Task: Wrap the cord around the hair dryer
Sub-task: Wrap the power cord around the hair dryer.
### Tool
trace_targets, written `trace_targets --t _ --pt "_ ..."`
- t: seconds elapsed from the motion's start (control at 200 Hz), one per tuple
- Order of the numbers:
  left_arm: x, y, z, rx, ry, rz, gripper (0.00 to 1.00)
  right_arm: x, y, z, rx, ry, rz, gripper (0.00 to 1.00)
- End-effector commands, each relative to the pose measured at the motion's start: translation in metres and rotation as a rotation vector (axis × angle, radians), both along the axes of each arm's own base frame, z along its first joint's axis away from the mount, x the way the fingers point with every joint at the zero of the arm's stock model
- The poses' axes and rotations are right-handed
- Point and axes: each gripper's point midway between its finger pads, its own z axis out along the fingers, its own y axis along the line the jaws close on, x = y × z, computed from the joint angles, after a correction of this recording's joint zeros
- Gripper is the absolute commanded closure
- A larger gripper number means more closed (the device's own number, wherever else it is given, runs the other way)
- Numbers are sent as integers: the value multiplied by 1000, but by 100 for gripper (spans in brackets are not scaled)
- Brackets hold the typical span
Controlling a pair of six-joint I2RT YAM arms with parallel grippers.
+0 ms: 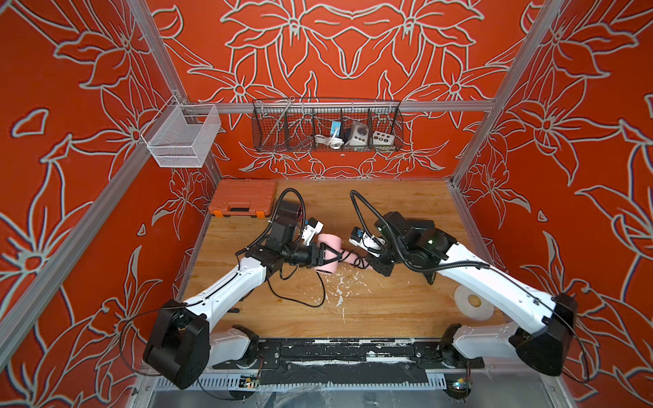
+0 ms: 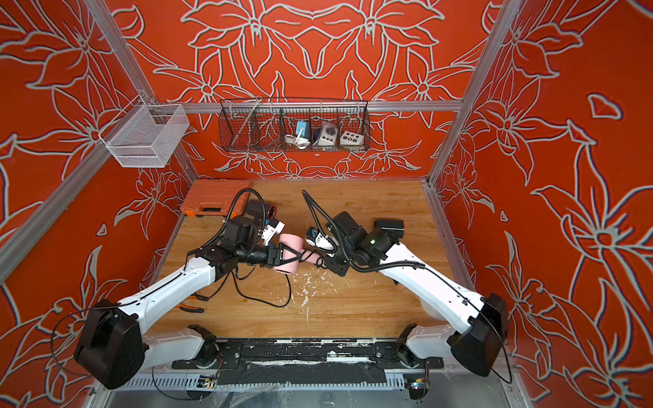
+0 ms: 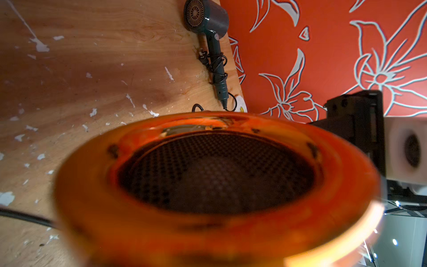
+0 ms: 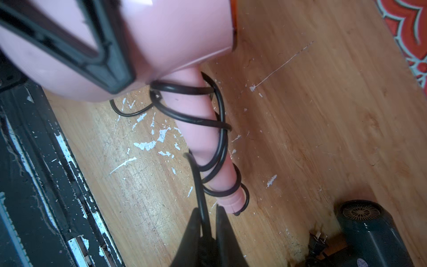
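Observation:
The pink hair dryer (image 1: 328, 243) (image 2: 290, 243) is held off the wooden table, and its mesh end fills the left wrist view (image 3: 217, 173). My left gripper (image 1: 335, 255) (image 2: 296, 255) is shut across the barrel; one black finger (image 4: 92, 53) lies on the pink shell. The black cord (image 4: 198, 185) runs in several turns down the pink handle (image 4: 196, 129). My right gripper (image 4: 208, 215) (image 1: 369, 263) is shut on the cord just beside the handle's end. A slack loop of cord (image 1: 311, 303) lies on the table in front.
A dark hair dryer (image 3: 208, 20) (image 4: 369, 226) with its own cord wound on lies by the right wall, next to a white tape roll (image 1: 473, 302). An orange tool case (image 1: 242, 197) sits at the back left. A wire basket (image 1: 327, 129) hangs on the back wall.

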Motion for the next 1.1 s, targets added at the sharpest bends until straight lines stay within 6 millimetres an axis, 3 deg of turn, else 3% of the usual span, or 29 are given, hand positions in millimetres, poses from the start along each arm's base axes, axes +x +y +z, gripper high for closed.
trace_targets --t 0.0,0.115,0.235,0.405,0.696,0.866,1.096 --pt "-12 -4 17 -32 -43 -69 100 16 10 -4 -18 -45 49 100" --pt "-16 -5 11 -3 -6 -101 100 30 14 -26 -53 -63 53 100" --pt "-23 -9 12 -34 35 -148 100 43 25 -32 -1 -109 62 100" --pt "-27 -9 -4 2 109 -146 100 57 38 -51 24 -97 96 100" --pt "-29 -4 -22 53 162 -119 100 54 56 -94 81 -12 134 100" --pt "-27 -4 -29 66 186 -115 100 51 57 -105 94 7 121 100" --pt "-24 -5 -35 80 214 -112 100 49 63 -111 103 36 124 71"
